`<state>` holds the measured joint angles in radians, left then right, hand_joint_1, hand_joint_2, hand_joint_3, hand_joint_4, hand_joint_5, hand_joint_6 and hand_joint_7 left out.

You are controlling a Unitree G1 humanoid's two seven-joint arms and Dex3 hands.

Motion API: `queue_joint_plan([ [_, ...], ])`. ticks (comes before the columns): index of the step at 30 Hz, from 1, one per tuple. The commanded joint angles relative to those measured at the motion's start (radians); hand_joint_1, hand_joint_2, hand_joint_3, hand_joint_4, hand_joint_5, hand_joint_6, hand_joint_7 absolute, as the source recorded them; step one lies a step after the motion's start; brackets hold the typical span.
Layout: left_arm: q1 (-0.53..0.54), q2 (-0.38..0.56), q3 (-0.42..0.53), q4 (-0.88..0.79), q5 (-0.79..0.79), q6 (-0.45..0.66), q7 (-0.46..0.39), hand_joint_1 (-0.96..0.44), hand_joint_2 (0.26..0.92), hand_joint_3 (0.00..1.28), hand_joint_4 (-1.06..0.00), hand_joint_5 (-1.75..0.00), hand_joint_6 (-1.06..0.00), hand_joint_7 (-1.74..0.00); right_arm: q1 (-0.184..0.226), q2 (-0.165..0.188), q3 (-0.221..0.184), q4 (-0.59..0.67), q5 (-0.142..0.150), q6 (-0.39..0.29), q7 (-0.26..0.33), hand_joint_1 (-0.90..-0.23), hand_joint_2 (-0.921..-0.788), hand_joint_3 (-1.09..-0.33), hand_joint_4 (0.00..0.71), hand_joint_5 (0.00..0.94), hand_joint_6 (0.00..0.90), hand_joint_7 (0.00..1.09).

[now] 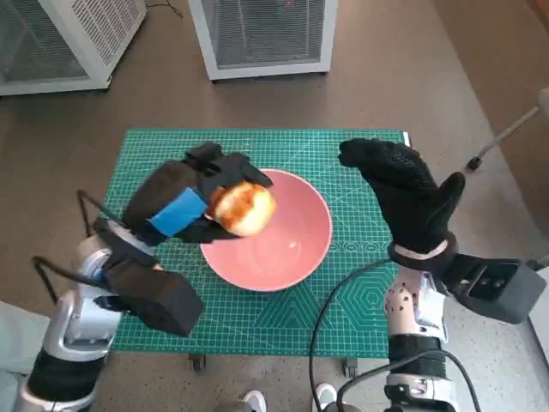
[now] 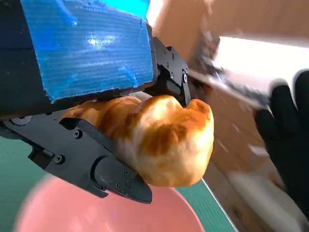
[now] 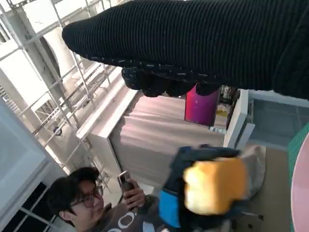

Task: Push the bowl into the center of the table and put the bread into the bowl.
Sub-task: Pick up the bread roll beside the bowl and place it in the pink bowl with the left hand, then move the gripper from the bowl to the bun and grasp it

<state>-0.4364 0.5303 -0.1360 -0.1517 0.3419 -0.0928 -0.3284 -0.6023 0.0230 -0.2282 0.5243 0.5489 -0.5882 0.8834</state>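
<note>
A pink bowl (image 1: 283, 249) sits near the middle of the green cutting mat (image 1: 360, 300). My left hand (image 1: 193, 202) grips a golden-brown bread roll (image 1: 244, 209) and holds it above the bowl's left rim. The left wrist view shows the bread (image 2: 164, 140) between black fingers (image 2: 108, 171), with the bowl (image 2: 96, 212) below. My right hand (image 1: 407, 193) is raised beside the bowl's right side, fingers apart, holding nothing. In the right wrist view the glove (image 3: 203, 43) runs along the top, with the bread (image 3: 215, 186) beyond it.
The mat covers the small table; its front edge lies just ahead of my forearms. Two white cabinets (image 1: 262, 34) stand on the floor beyond the table. A person (image 3: 91, 203) holding a phone shows in the right wrist view. Cables hang by both arms.
</note>
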Motion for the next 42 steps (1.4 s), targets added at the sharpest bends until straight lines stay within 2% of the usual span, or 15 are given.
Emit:
queue_joint_plan([
  [1, -0.026, 0.000, -0.011, 0.024, -0.019, 0.000, -0.046, 0.01, 0.839, 0.06, -0.41, -0.30, -0.44, -0.41, 0.028, -0.004, 0.004, -0.002, -0.001, 0.004, -0.002, -0.515, -0.921, -0.498, 0.283, 0.002, 0.432, 0.01],
  [3, -0.026, 0.008, -0.011, 0.013, -0.012, 0.019, -0.070, 0.00, 0.820, 0.03, -0.32, -0.12, -0.40, -0.23, 0.029, -0.006, 0.003, -0.003, 0.000, 0.006, -0.001, -0.515, -0.921, -0.499, 0.283, 0.002, 0.432, 0.01],
  [7, -0.023, 0.023, -0.005, -0.014, 0.002, 0.056, -0.109, -0.05, 0.808, 0.01, -0.26, -0.03, -0.35, -0.12, 0.031, -0.010, 0.002, -0.007, 0.004, 0.011, 0.000, -0.521, -0.921, -0.500, 0.282, 0.001, 0.432, 0.01],
  [17, 0.012, 0.055, 0.042, -0.092, -0.032, 0.115, -0.175, -0.13, 0.806, 0.01, -0.19, 0.00, -0.29, -0.04, 0.035, -0.007, 0.005, -0.008, 0.002, 0.012, -0.001, -0.527, -0.921, -0.503, 0.281, 0.000, 0.430, 0.01],
  [23, 0.063, 0.097, 0.104, -0.168, -0.047, 0.152, -0.200, -0.17, 0.806, 0.00, -0.15, 0.00, -0.26, -0.02, 0.039, -0.006, 0.006, -0.007, -0.001, 0.013, -0.003, -0.524, -0.921, -0.502, 0.281, 0.000, 0.431, 0.01],
  [32, 0.194, 0.170, 0.299, -0.344, -0.136, 0.225, -0.254, -0.19, 0.800, 0.00, -0.14, 0.00, -0.25, -0.01, 0.039, -0.006, 0.006, -0.004, -0.005, 0.014, -0.008, -0.521, -0.921, -0.501, 0.296, 0.007, 0.441, 0.01],
  [42, 0.381, 0.193, 0.526, -0.491, -0.202, 0.247, -0.271, -0.21, 0.785, 0.00, -0.14, 0.00, -0.25, -0.01, 0.043, 0.004, 0.012, 0.006, -0.011, -0.001, -0.006, -0.519, -0.921, -0.498, 0.301, 0.006, 0.444, 0.01],
])
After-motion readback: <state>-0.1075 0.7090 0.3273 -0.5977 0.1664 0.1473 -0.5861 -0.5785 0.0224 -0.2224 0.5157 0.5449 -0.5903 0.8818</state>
